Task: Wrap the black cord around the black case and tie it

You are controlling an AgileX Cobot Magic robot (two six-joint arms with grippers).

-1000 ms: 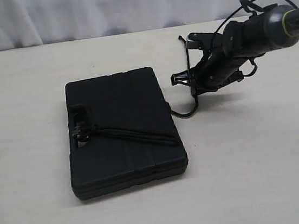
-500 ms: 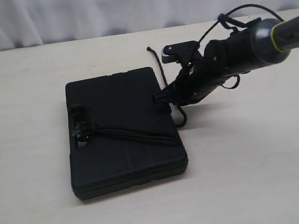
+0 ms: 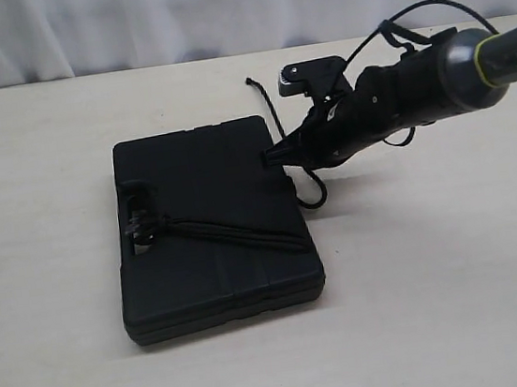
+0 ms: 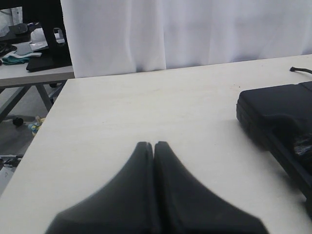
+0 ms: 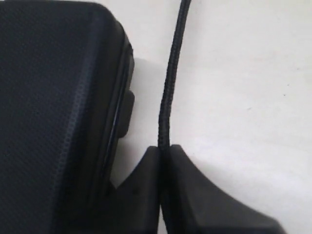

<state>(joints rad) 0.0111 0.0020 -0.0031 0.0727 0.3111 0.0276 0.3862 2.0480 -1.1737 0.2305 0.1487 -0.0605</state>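
Observation:
The black case (image 3: 210, 223) lies flat on the table, its handle slot at the left. The black cord (image 3: 235, 234) runs from a bulky knot (image 3: 141, 222) at the handle diagonally across the lid, goes round the right edge, loops on the table (image 3: 314, 196) and runs to a frayed tip (image 3: 251, 82). My right gripper (image 3: 273, 154) is shut on the black cord (image 5: 168, 92) at the case's (image 5: 53, 107) right edge. My left gripper (image 4: 154, 144) is shut and holds nothing, away to the side of the case (image 4: 273, 114).
The pale table (image 3: 438, 275) stretches round the case. A white curtain (image 3: 171, 15) hangs behind the table's far edge. Off the table, the left wrist view shows another desk with clutter (image 4: 29, 53).
My right gripper has swung left from beside the case to its right edge, carrying the cord with it. The cord's free end now lies behind the case's far right corner.

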